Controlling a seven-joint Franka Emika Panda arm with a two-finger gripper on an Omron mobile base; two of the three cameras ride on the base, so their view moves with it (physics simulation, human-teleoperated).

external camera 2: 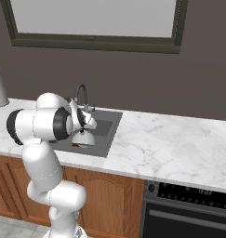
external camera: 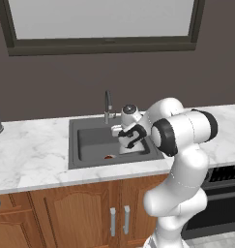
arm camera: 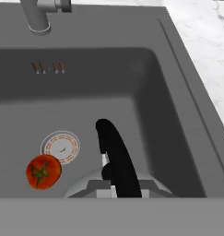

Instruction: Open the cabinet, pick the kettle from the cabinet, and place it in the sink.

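My gripper (external camera: 124, 141) hangs low inside the square dark grey recessed sink (external camera: 90, 140), toward its right side. My white forearm slants down into it from the right in the left base view.

The small silver-white dome-shaped kettle (external camera 2: 83, 138) with its thin black arched handle (arm camera: 116, 159) sits in the basin directly under my hand. In the hand view the handle rises up the middle of the frame, and the pale top of the kettle (arm camera: 90, 186) curves beneath it at the bottom edge.

Gripper state: jaws drawn nearly together. I cannot tell whether they clamp the kettle's handle or only sit just over it; the fingertips themselves are hidden.

A red tomato with a green stalk (arm camera: 43, 171) lies on the sink floor, just beside the round drain (arm camera: 61, 147) and near the kettle's left side.

The slim dark upright faucet (external camera: 108, 106) stands at the back rim of the sink.

White marble bench (external camera 2: 170, 148) rims the sink on all sides. Reddish-brown low cupboards with short grey handles (external camera: 120, 220) sit below it. A dark oven front (external camera 2: 189, 214) is under the bench to the right.
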